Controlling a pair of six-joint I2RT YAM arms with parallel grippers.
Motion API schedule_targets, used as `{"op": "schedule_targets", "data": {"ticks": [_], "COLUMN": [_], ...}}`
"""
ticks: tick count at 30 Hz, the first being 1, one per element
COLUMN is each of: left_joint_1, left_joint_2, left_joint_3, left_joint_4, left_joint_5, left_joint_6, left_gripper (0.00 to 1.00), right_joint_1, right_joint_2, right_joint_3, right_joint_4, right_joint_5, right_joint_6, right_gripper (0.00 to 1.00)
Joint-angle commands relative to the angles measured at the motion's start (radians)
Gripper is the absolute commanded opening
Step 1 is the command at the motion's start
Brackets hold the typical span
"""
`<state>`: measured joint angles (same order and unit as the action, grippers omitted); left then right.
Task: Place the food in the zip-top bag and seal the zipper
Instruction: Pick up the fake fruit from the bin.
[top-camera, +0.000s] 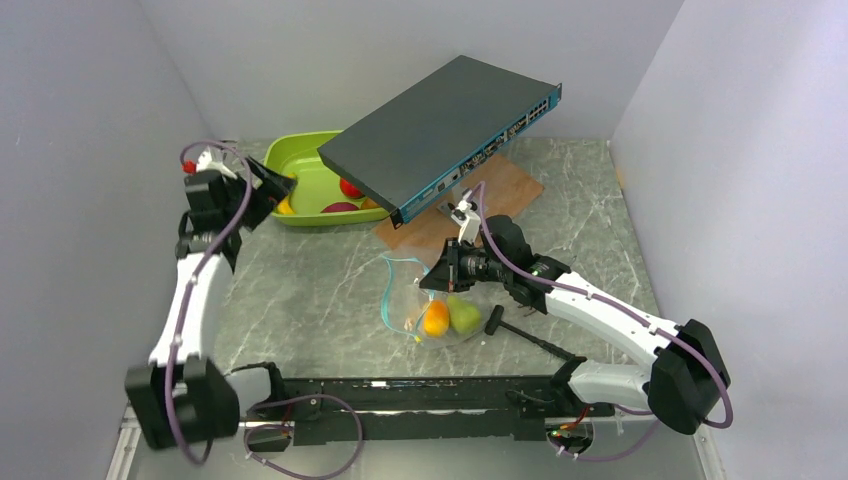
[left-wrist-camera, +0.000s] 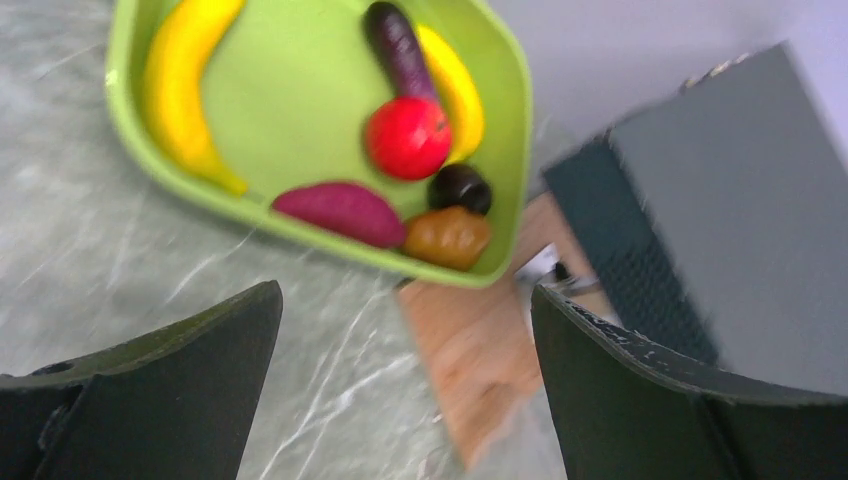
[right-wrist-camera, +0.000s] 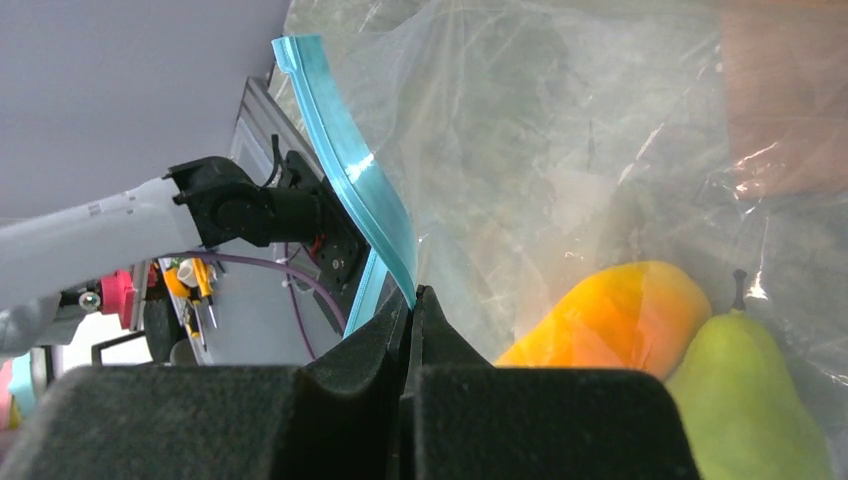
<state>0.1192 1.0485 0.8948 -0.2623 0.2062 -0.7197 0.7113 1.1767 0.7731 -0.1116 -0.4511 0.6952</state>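
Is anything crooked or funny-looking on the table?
Yes. The flat dark electronics box sits tilted, its left end hanging over the green tray and its right end above the wooden board, instead of lying flat.

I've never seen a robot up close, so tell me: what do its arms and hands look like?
The left arm and right arm have white links between chunky black joints, with a purple cable looping along each. The left hand and right hand are black, with two wedge-shaped fingers.
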Motion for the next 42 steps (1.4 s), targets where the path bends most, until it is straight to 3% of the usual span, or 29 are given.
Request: {"op": "schedule_targets", "data": {"ticks": [1, 5, 13, 17, 28, 38, 42], "left_joint_1": [0.101, 0.112, 0.079, 0.017, -0.07, -0.111, -0.113], "left_joint_2": [0.255, 0.557, 0.972, 1.115, 1.252, 1.279, 1.278], "left_joint_3": [0.137, 0.299, 0.732, 0.869, 0.872, 0.849, 0.815], "left_joint_4": [0.324, 0.433, 0.274, 0.166, 0.254, 0.158, 0.177], "left_joint_5": [0.373, 0.474, 0.432, 0.405, 0.467, 0.418, 0.463], "left_joint_6": [-0.12, -0.201, -0.129, -0.049, -0.037, 0.038, 0.002], "left_gripper": [0.99, 0.98, 0.95, 0.97, 0.99, 1.0, 0.94], "right_joint_1": [0.0, 0.002, 0.01, 0.013, 0.015, 0.022, 0.022], "right_joint_2": [0.003, 0.013, 0.031, 0.037, 0.031, 0.015, 0.01], "right_joint_3": [0.017, 0.029, 0.031, 0.029, 0.024, 0.011, 0.015], "right_joint_4": [0.032, 0.018, 0.023, 0.022, 0.02, 0.025, 0.018], "right_joint_5": [0.01, 0.017, 0.02, 0.025, 0.031, 0.032, 0.035], "right_joint_6": [-0.017, -0.026, -0.021, -0.022, -0.023, -0.02, -0.022], "right_gripper": [0.0, 0.0, 0.0, 0.0, 0.0, 0.0, 0.0]}}
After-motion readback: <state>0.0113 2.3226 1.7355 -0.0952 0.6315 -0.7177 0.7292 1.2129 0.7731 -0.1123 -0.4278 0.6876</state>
